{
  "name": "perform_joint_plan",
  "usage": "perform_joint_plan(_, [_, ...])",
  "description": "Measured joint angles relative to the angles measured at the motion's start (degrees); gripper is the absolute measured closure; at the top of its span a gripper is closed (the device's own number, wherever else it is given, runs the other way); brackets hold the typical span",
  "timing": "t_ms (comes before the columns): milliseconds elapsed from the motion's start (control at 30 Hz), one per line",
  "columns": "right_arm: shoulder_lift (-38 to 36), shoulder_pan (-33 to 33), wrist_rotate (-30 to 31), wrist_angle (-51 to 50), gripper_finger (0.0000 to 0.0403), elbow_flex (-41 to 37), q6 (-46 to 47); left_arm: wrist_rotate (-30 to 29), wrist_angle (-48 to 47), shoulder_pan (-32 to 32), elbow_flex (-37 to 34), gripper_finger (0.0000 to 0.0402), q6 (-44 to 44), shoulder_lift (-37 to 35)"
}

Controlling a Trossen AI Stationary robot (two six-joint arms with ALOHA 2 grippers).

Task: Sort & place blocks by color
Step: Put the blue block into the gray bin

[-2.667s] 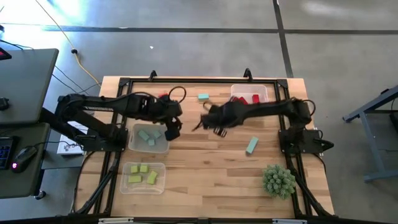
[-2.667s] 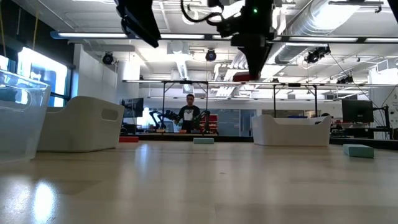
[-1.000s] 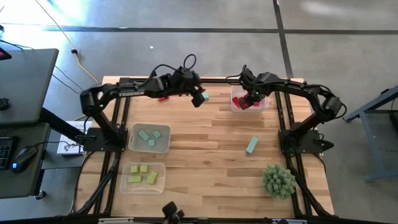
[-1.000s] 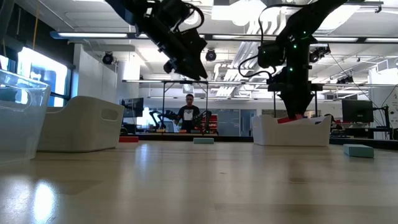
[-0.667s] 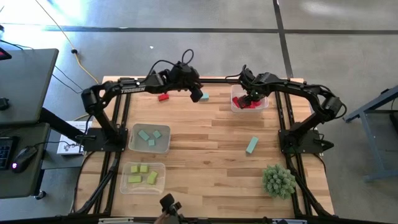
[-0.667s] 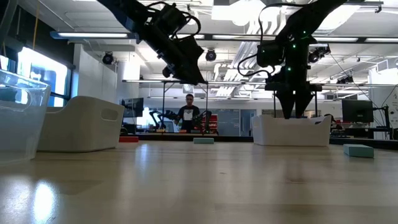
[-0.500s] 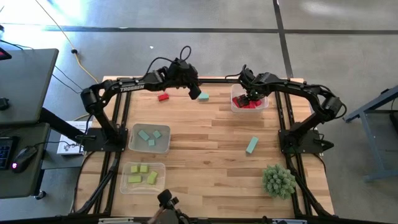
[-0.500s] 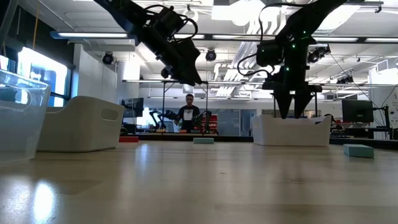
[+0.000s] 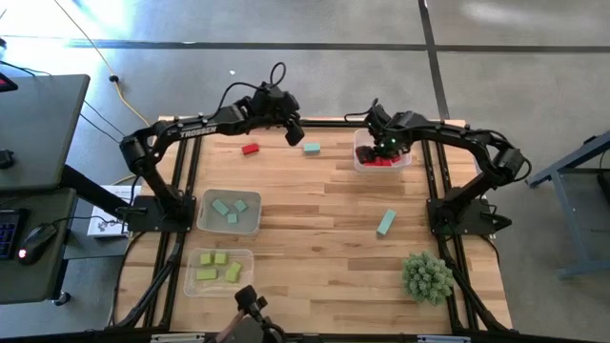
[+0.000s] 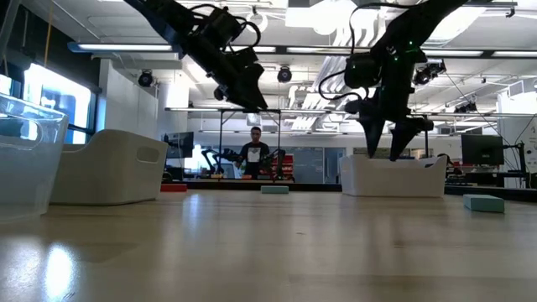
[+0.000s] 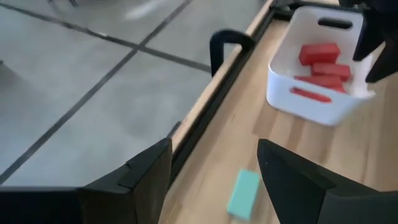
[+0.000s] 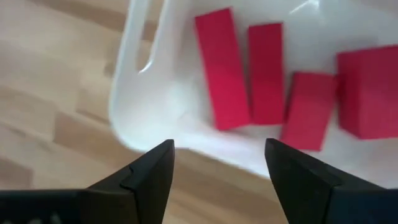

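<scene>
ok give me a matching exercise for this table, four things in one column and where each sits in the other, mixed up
Things:
1. red blocks
2. yellow-green blocks
3. single red block
4. left gripper

Places:
A. loose on the wood near the table's far edge, left of the small teal block
B. in the tray at the table's far right, under the right gripper
C. open, above the far edge, close to the small teal block
D. in the near-left tray

Pairs: 1-B, 2-D, 3-A, 4-C
</scene>
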Motion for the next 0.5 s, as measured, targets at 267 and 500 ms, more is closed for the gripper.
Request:
perform_joint_plan(267, [-4.15,6.53,-1.62,-0.07,0.0164,0.08,7.45,-0.99,-10.91,0.0,0.0,0.0174,3.42,-7.22])
perform_joint_plan(500, [-9.03,14.76,-1.61,-0.48,0.0164,0.1,22.05,-1.1,-14.53,0.11,0.0,0.0174,3.37,-14.17])
